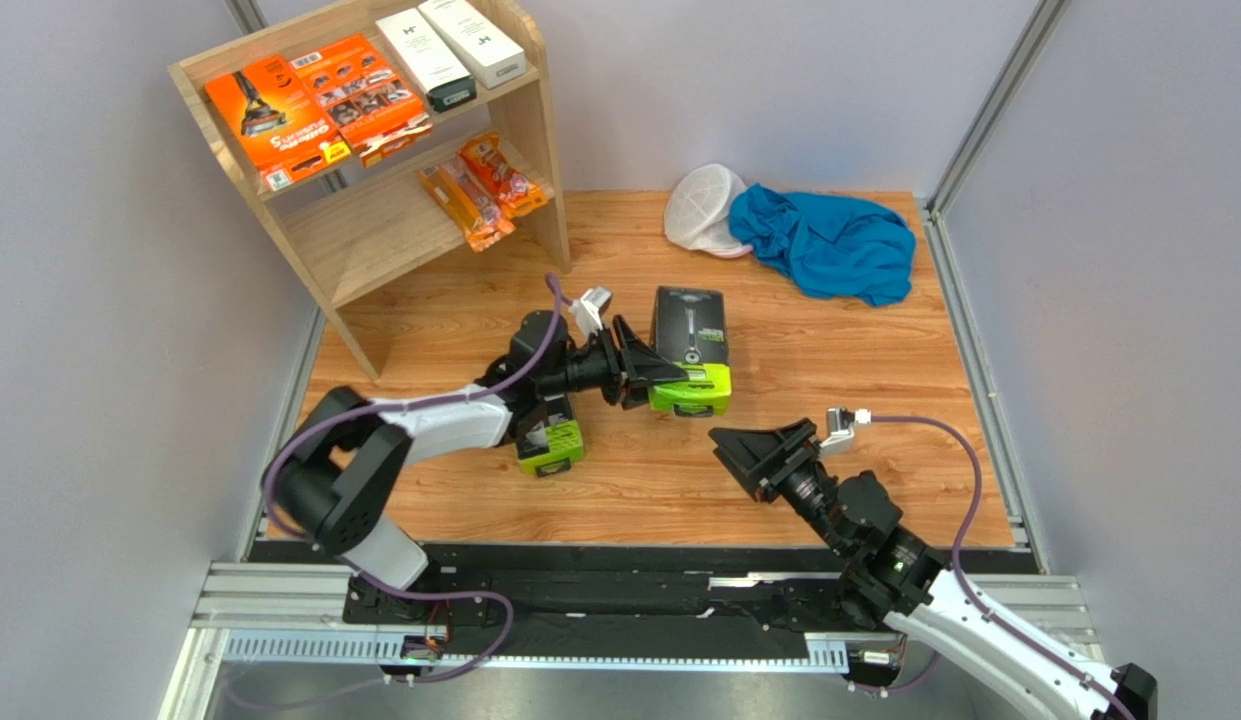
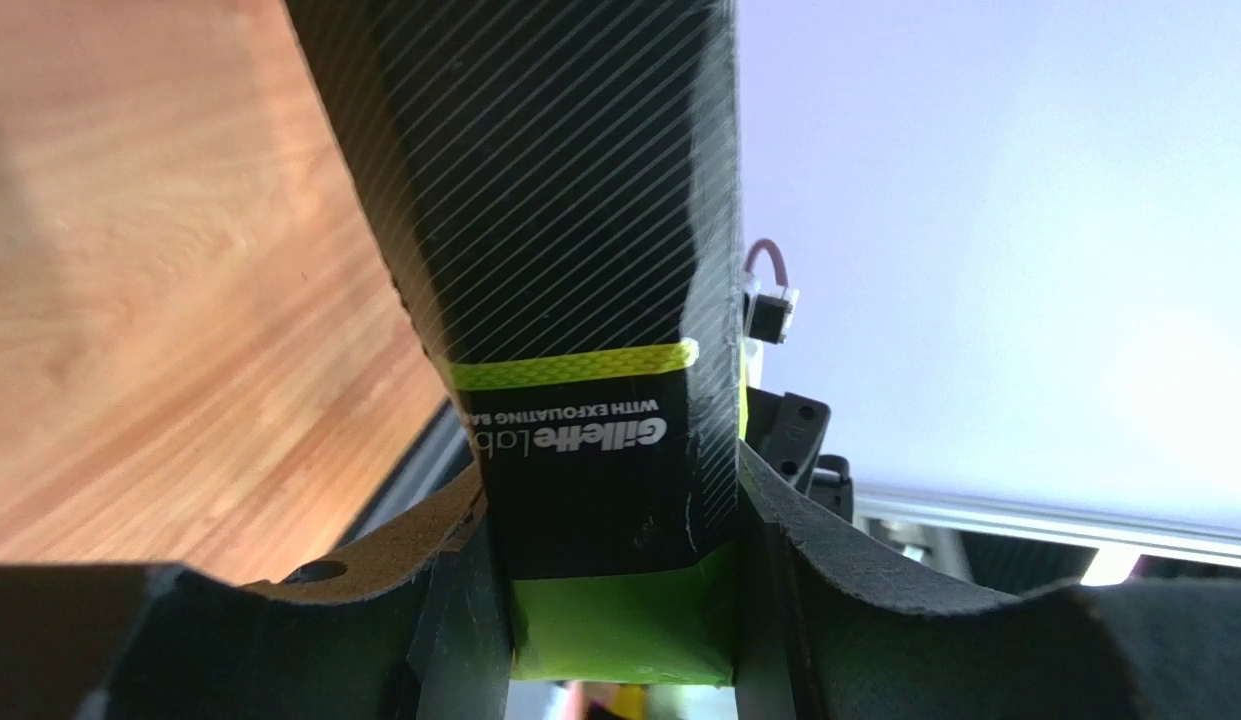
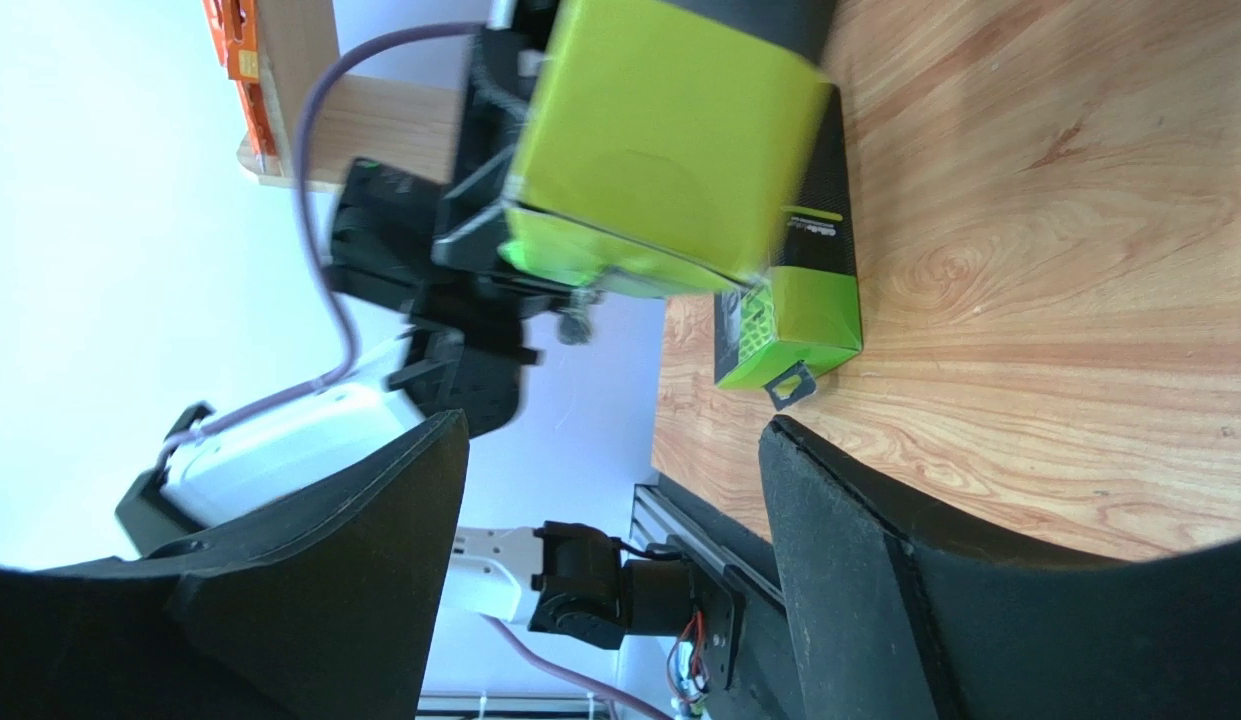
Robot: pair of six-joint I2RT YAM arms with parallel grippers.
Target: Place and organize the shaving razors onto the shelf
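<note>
Up at 11 o'clock in the top view, shelf (image 1: 548,150) with six packs aboard. On its top tier: two flat orange packs (image 1: 276,120) (image 1: 365,93) at the left, two slim white boxes (image 1: 426,57) (image 1: 473,38) at the right, lying side by side. On its lower tier: two small orange packets (image 1: 464,203) (image 1: 506,173), close together near the right side panel.

On or above the bench (image 1: 882,390), two more:
- One held black-and-lime pack (image 1: 689,333), clamped at its lime end by the left gripper (image 1: 652,375), black end toward 12 o'clock.
- One second black-and-lime pack (image 1: 551,446), lying under the left arm, toward 8 o'clock from the first.

At 5 o'clock from the held one, right gripper (image 1: 749,446), spread wide, holding nothing. At 1 o'clock, blue cloth (image 1: 829,240) touching white mesh cap (image 1: 704,207).
</note>
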